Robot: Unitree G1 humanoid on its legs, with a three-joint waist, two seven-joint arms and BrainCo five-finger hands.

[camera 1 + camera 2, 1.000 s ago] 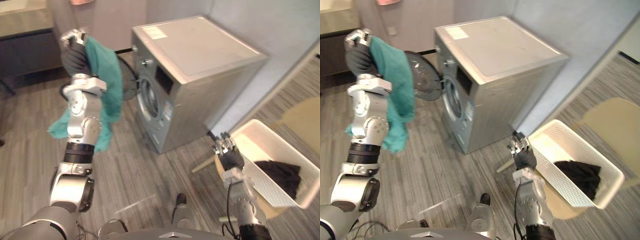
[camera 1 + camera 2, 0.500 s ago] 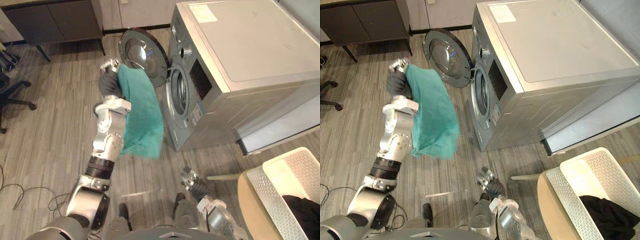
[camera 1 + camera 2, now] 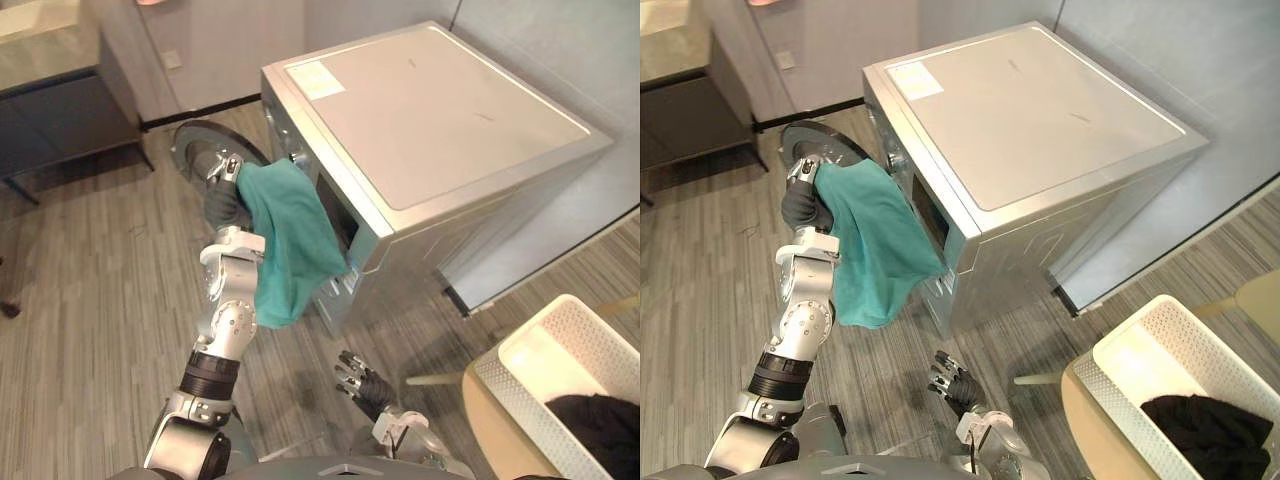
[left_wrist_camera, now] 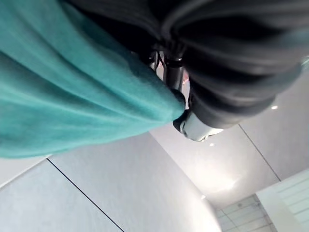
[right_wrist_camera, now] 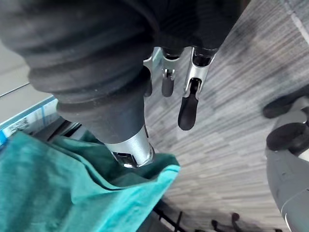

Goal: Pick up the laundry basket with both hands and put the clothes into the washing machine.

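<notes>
My left hand point(image 3: 224, 200) is raised, fingers curled into a teal cloth point(image 3: 290, 235) that hangs right at the washing machine's point(image 3: 430, 110) front, beside its open door point(image 3: 190, 140). My right hand point(image 3: 360, 382) sits low, fingers loose, holding nothing. The white laundry basket point(image 3: 520, 385) rests on a tan seat point(image 3: 1085, 420), well apart, with a black garment point(image 3: 600, 425) inside.

I had the left hand point(image 3: 798, 205) raised and closed on a teal cloth point(image 3: 875, 250), which hung just in front of the washer point(image 3: 1020, 130). Its door point(image 3: 825, 140) stood open behind that hand. My right hand point(image 3: 952, 383) was low over the floor point(image 3: 700, 300), fingers spread, holding nothing. The white basket point(image 3: 1120, 400) sat well apart on my right, with dark clothes point(image 3: 1205, 435) in it.
</notes>
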